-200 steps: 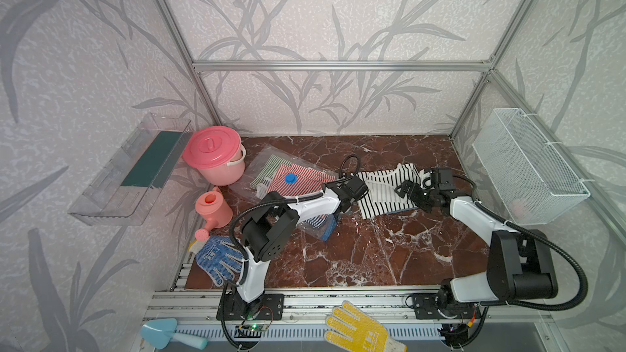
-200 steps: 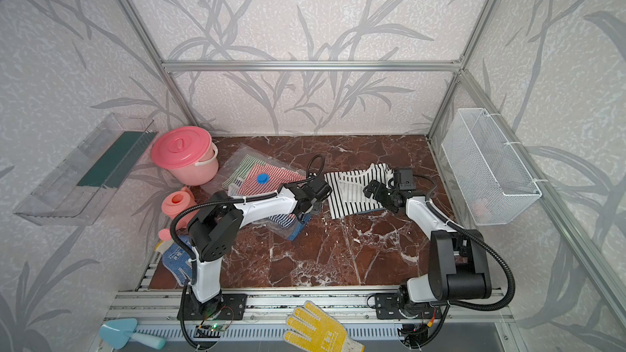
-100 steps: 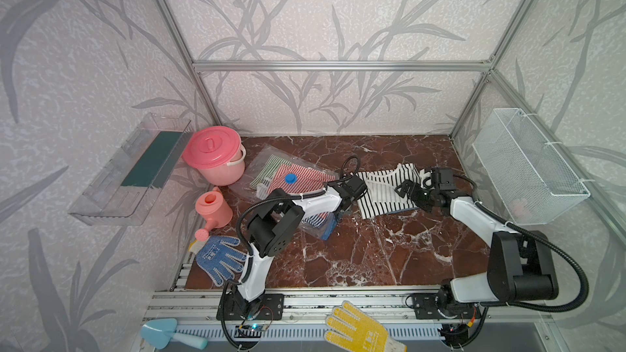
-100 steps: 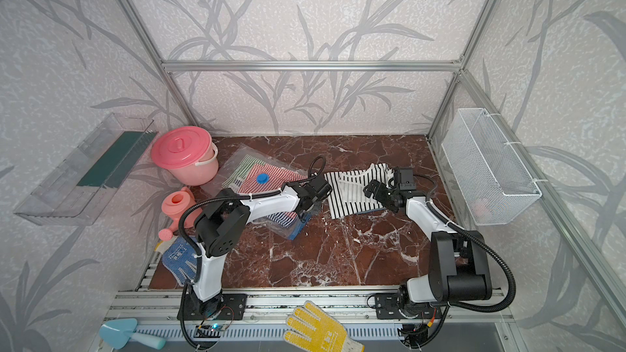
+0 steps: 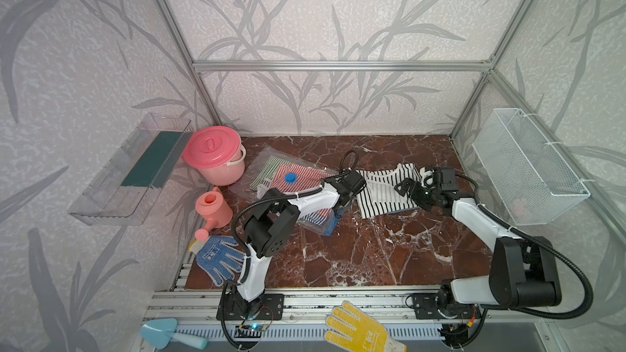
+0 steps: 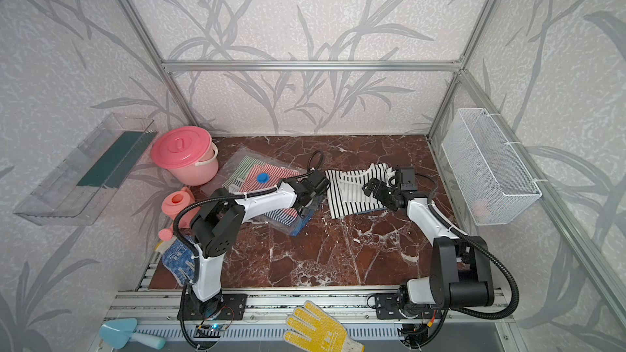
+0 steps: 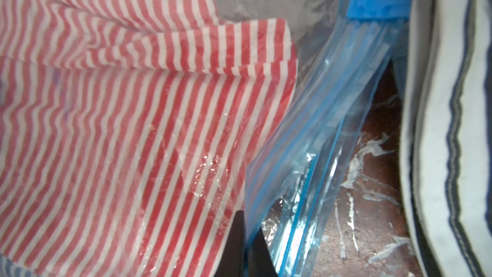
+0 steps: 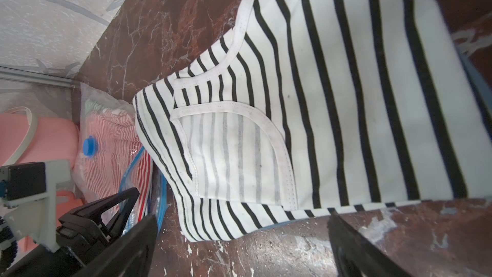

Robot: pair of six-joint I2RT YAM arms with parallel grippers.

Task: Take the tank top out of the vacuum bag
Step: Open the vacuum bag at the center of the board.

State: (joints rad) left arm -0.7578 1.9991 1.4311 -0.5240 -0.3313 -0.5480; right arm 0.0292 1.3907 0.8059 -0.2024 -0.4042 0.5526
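The vacuum bag (image 5: pixel 271 169) lies at the table's left middle, clear plastic with a round blue valve cap (image 5: pixel 290 177) and striped clothes inside. My left gripper (image 7: pixel 246 238) is shut on the bag's blue zip strip (image 7: pixel 314 129), beside a red-striped garment (image 7: pixel 119 129). In both top views it sits at the bag's right edge (image 5: pixel 340 209) (image 6: pixel 303 209). A black-and-white striped tank top (image 5: pixel 386 191) (image 8: pixel 319 89) lies flat on the marble outside the bag, right of it. My right gripper (image 8: pixel 239 249) is open and empty at the tank top's right side (image 5: pixel 411 191).
A pink lidded bucket (image 5: pixel 215 154) and pink watering can (image 5: pixel 213 206) stand left of the bag. A blue glove (image 5: pixel 220 259), yellow glove (image 5: pixel 359 330) and blue trowel (image 5: pixel 162 333) lie at the front. A wire basket (image 5: pixel 528 171) hangs on the right wall and a clear shelf (image 5: pixel 135 171) on the left.
My left gripper has closed onto the bag's zip edge. The right arm has shifted slightly, but the tank top has not moved.
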